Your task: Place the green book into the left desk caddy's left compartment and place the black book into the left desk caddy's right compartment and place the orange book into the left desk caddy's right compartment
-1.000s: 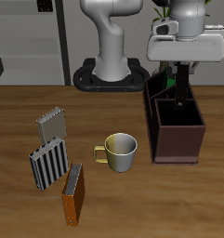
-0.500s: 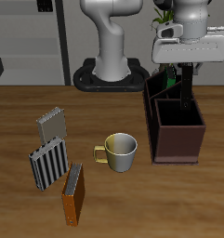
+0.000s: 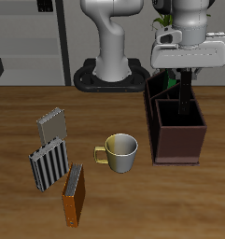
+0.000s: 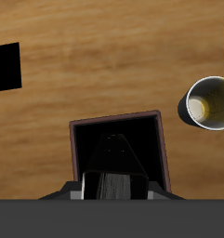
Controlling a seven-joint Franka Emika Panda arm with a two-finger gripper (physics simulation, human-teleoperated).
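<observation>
Exterior view: black book [image 3: 184,96] below jaws, upright above right compartment [image 3: 179,119].

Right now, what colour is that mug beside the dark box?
The mug is pale yellowish-cream, with a yellower inside; the exterior view shows it best.

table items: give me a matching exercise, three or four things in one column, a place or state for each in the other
Things:
1. orange book
2. black book
3. mug
4. left desk caddy

Places or states:
a. held upright by the pincer
b. nearest the table's front edge
c. below the pincer
d. between the striped books and the caddy

Pairs: 1-b, 2-a, 3-d, 4-c
</observation>
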